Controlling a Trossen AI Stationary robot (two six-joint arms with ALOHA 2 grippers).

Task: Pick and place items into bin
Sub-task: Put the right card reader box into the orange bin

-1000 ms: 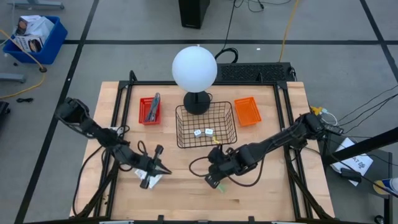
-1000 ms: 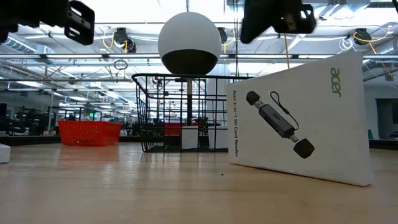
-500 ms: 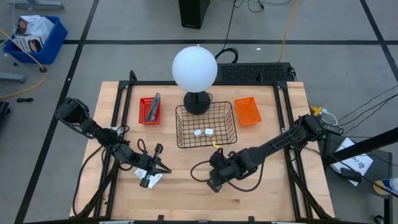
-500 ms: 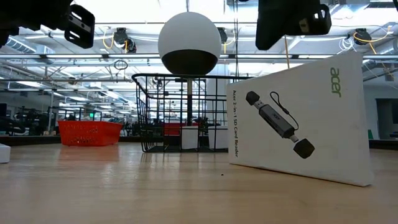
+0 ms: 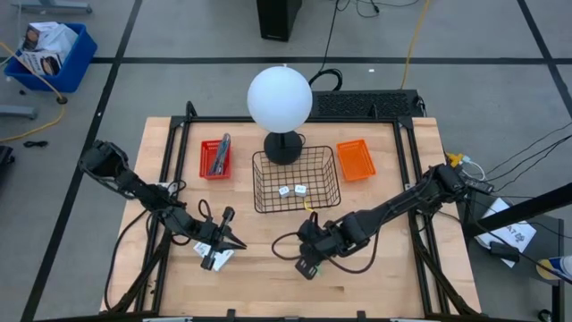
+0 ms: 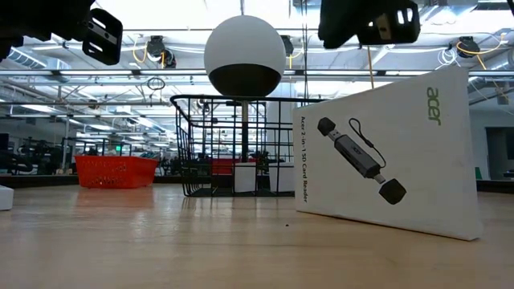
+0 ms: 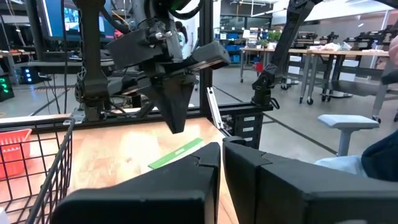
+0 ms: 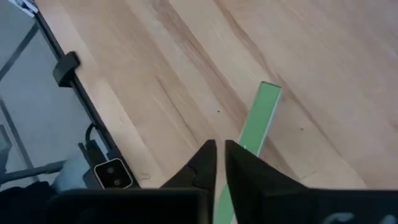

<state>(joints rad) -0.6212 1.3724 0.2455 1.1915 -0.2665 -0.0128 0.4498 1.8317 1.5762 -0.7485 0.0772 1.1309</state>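
The right gripper [image 5: 308,265] hangs over the front middle of the wooden table [image 5: 268,291], pointing down at a white card-reader box [image 6: 385,152]. The box stands on its edge on the wood, and from table height the gripper is clear of its top, not touching it. Seen from the right wrist, the box's green side [image 8: 260,115] runs up from just beside the fingers [image 8: 205,163]. Those fingers are pinched nearly together, with only a thin slit between them and nothing in it.

The left gripper [image 5: 228,241] is off to the left at the front of the table, raised above the wood. Its two fingers [image 7: 205,163] are drawn close as well, and I see nothing caught in them. A small white item [image 5: 217,260] lies on the table just beside it, towards the front edge.

Behind both, the black wire basket [image 5: 268,174] sits mid-table with two small white pieces [image 5: 292,190] on its floor. A red bin [image 5: 206,161] to its left holds a grey tool [image 5: 223,150]. An orange bin [image 5: 356,159] is on the basket's right, and the big white globe lamp [image 5: 280,97] stands at its back
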